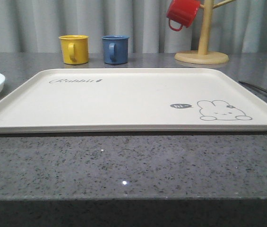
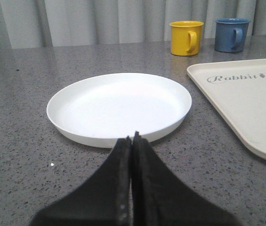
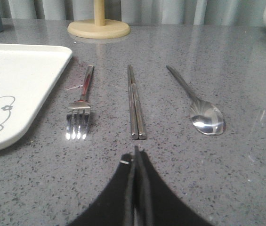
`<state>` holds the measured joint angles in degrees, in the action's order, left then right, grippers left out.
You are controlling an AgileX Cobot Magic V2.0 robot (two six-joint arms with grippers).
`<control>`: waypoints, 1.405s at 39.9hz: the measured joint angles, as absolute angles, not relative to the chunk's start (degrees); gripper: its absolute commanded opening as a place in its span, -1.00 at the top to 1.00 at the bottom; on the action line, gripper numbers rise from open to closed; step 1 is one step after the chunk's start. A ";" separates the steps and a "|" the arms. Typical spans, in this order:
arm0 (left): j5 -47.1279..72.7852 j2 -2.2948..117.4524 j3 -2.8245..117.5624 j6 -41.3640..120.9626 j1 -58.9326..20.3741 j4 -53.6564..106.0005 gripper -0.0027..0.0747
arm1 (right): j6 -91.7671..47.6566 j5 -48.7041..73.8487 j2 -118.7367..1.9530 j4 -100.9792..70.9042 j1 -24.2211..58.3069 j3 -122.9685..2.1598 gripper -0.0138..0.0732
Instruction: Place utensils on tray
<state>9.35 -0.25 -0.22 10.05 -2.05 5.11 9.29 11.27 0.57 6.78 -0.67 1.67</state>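
Note:
The cream tray (image 1: 124, 101) with the rabbit drawing lies flat in the middle of the grey table, bare; its corners show as tray (image 2: 245, 99) and tray (image 3: 15, 75). To its right, on the table, lie three silver utensils side by side: a fork (image 3: 80, 110), a pair of chopsticks (image 3: 134, 101) and a spoon (image 3: 201, 108); thin dark utensils (image 1: 261, 88) show at the front view's right edge. My right gripper (image 3: 135, 149) is shut and empty, just short of the chopsticks' near ends. My left gripper (image 2: 132, 137) is shut and empty, at the rim of a white plate.
A round white plate (image 2: 118, 108) sits left of the tray. A yellow mug (image 1: 73, 48) and a blue mug (image 1: 115, 48) stand behind the tray. A wooden mug tree (image 1: 202, 49) with a red mug (image 1: 182, 13) hanging on it stands at the back right.

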 measured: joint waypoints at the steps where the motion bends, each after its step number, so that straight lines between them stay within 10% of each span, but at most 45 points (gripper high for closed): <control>1: 9.35 -0.25 -0.22 10.05 -2.05 5.11 0.98 | 9.29 11.27 0.57 6.78 -0.67 1.67 0.85; 36: -6.36 -0.25 0.00 10.05 -2.05 8.41 0.98 | 9.29 2.45 0.57 6.78 -0.67 1.06 0.85; 51: 11.47 19.30 26.57 10.05 -2.05 2.60 0.98 | 9.29 23.82 -17.61 6.78 -0.67 -31.89 0.83; 56: 11.82 20.79 27.02 10.05 -2.05 2.56 0.67 | 9.29 24.49 -18.68 6.78 -0.67 -32.00 0.43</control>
